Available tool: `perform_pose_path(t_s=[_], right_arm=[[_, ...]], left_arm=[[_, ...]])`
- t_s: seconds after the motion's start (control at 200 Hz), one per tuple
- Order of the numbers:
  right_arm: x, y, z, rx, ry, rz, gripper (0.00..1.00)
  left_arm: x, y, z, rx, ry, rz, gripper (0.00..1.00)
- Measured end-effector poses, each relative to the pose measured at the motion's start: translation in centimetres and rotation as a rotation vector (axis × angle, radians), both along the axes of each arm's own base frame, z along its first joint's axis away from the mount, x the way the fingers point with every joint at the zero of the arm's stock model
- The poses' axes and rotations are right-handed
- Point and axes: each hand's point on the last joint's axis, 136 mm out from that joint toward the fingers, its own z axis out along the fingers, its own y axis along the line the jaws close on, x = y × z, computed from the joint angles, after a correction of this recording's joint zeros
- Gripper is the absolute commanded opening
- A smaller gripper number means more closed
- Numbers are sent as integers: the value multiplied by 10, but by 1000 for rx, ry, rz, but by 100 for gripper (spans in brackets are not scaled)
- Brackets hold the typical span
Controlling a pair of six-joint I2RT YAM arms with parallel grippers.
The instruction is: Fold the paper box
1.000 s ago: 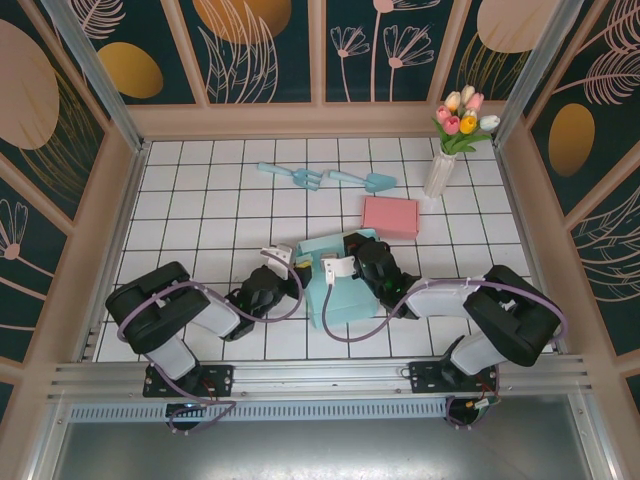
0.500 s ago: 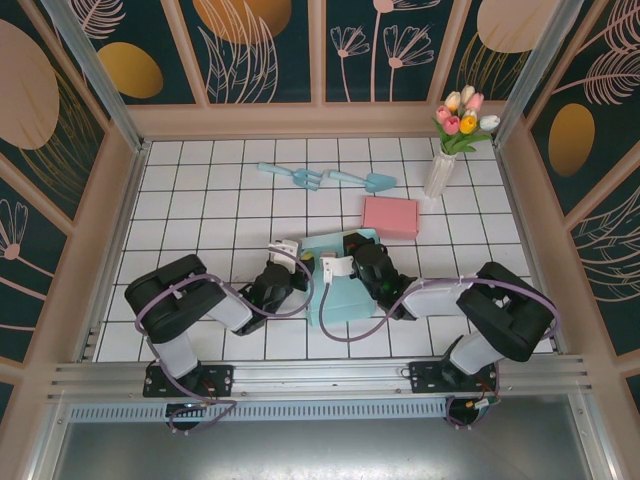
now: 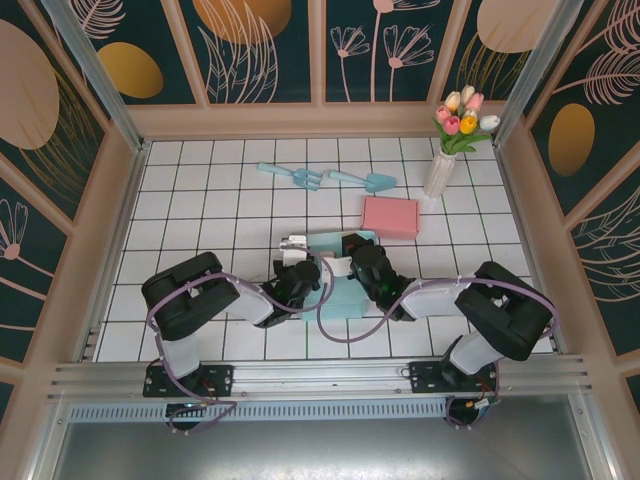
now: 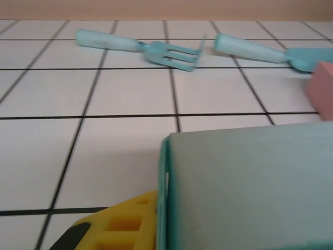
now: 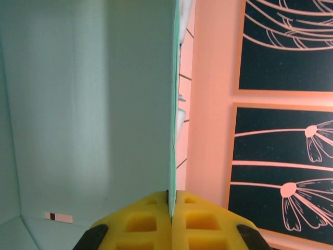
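The right gripper (image 5: 170,212) is clamped on the paper box (image 5: 93,104): in the right wrist view its two yellow pads (image 5: 140,224) are pressed together, with the thin edge of an upright teal wall caught between them and the pale inside of the box stretching away to the left. The left gripper (image 3: 304,266) sits at the box's left side. In the left wrist view one yellow finger (image 4: 122,226) lies just outside the box's left wall, touching or nearly touching it. Its partner is hidden, so I cannot tell whether this gripper is open or closed. From above, the teal box (image 3: 343,300) rests on the white tiled table (image 3: 200,220) near the arms, between the two wrists and partly covered by them. Just beyond it to the right lies a flat pink box (image 3: 390,216). Farther back are a teal garden fork (image 3: 297,177) and a teal trowel (image 3: 365,181), side by side. A white vase (image 3: 438,173) of tulips (image 3: 462,118) stands near the far right corner.
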Motion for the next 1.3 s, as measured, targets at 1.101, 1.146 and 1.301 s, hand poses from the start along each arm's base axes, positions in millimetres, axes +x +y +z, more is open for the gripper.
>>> perform_pose_path(t_s=[1.101,1.146,1.301], right_arm=[[-5,24,5,128,58,77,0],[-5,24,5,128,58,75,0],[-3,20,2,121,65,60,0]], left_arm=[[0,40,7,-109,75,9,50],[1,39,8,-110,72,5,50],[3,37,-2,-105,81,-7,57]])
